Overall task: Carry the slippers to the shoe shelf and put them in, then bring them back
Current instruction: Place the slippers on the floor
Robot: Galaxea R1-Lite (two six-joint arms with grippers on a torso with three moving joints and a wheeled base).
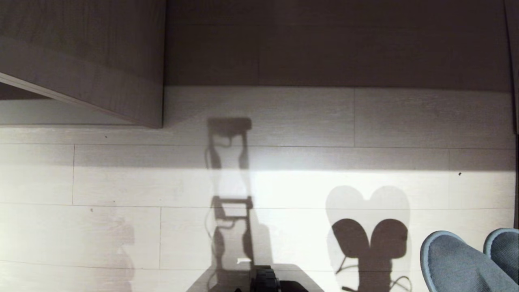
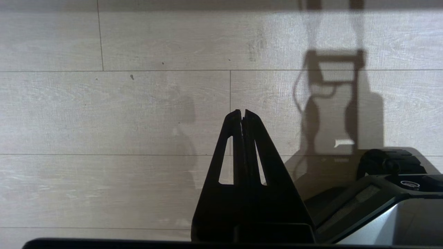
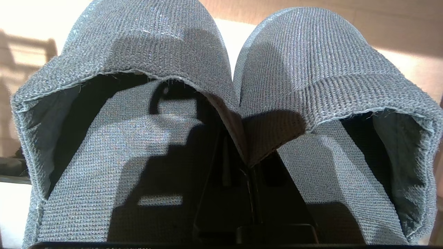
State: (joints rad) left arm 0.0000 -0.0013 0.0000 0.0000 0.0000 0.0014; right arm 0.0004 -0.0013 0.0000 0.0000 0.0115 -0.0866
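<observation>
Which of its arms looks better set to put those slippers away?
The right. Its right gripper is shut on the slippers, pinching their inner edges together. The left gripper hangs shut and empty over the floor.

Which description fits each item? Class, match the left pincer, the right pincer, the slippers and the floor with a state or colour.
Column one:
1. left pincer
2. right pincer
3. slippers
4. floor

Column two:
A. pale wood-look planks with shadows on them
B. shut and empty
C. shut on the inner edges of two fabric uppers
D. blue-grey fabric with a paler blue rim

Pairs: 1-B, 2-C, 3-D, 4-A
</observation>
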